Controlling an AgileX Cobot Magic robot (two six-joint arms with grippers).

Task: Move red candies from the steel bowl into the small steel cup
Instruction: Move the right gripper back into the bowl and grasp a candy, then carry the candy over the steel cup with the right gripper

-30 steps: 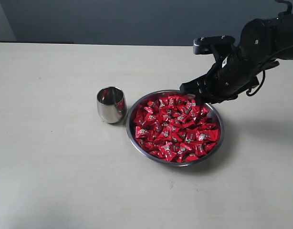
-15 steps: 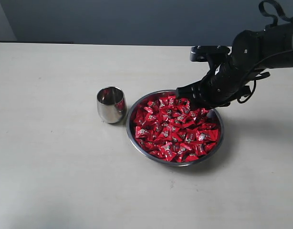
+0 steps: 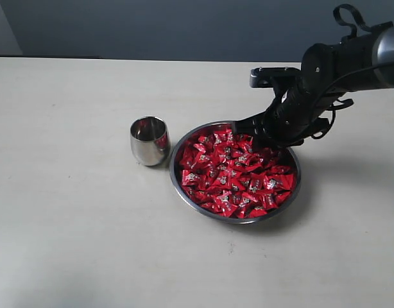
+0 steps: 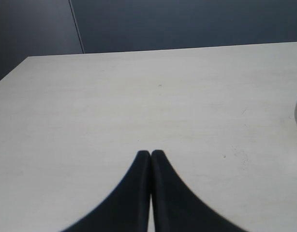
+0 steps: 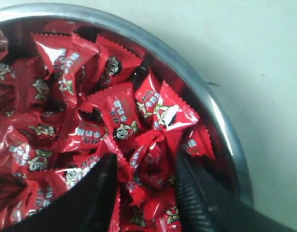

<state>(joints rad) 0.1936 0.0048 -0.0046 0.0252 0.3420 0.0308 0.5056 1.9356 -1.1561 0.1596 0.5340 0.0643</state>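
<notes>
Right claw (image 5: 144, 162): jaws apart, nose-down in the pile at the far-right side of the steel bowl (image 3: 237, 221). One red candy (image 5: 151, 166) sits in the gap between the two black fingers (image 5: 97, 193). It looks to touch the one finger, with clearance on the other side. Not clamped, nothing lifted.

Left claw (image 4: 151, 153): closed, tips pressed flat together and nothing between them. It hangs over bare table (image 3: 75, 244). Not visible in the exterior view.

Near to far, exterior view:
- Front strip of table: pale and bare.
- Steel bowl: right of centre, sitting flat. The red candies (image 3: 232, 170) are heaped across its whole floor, up to about rim level. Shiny red wrappers with small pale marks. None on the table, as far as I can see.
- Small steel cup (image 3: 149, 141): upright, just left of the bowl and a bit farther back. Very close to the bowl rim; can't tell if they touch. The inside shows only reflections; no candy seen in it.
- Right arm (image 3: 338, 61): black, comes in from the far right, angles down to the bowl's far rim. Cable loop on top.
- Back: table edge, then dark blue-grey wall (image 3: 152, 25).
</notes>
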